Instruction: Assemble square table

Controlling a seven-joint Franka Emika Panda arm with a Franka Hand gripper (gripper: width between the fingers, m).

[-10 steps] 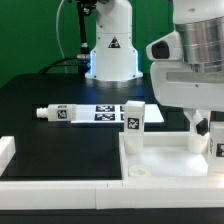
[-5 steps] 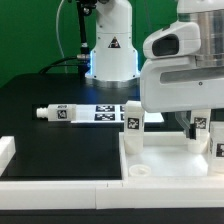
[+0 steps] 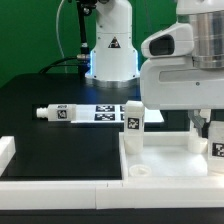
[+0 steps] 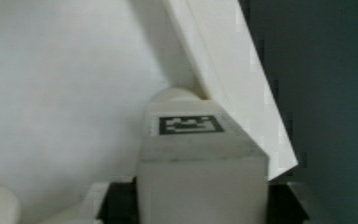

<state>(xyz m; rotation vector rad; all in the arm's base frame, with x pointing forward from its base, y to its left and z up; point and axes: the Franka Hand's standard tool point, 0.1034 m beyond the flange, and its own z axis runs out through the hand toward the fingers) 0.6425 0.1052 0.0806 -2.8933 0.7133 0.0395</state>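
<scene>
The square table's white slab (image 3: 165, 160) lies at the exterior view's right, its raised rim (image 4: 211, 60) running past the wrist camera. One tagged white leg (image 3: 133, 117) stands upright at the slab's far corner. Another leg (image 3: 58, 113) lies loose on the black table to the left. A third leg (image 4: 194, 150) stands upright at the slab's right edge (image 3: 219, 142). My gripper (image 3: 208, 127) is down over it, and in the wrist view the gripper (image 4: 197, 200) has a dark finger (image 4: 115, 200) pressed against each side of the leg.
The marker board (image 3: 104, 112) lies flat behind the slab, in front of the robot base (image 3: 111, 55). A long white bar (image 3: 60, 186) runs along the front edge, and a short white block (image 3: 5, 150) sits at the left.
The arm has shifted slightly toward the exterior view's left and settled over the right-hand leg. The jaws have gone from wide open to closed against that leg.
</scene>
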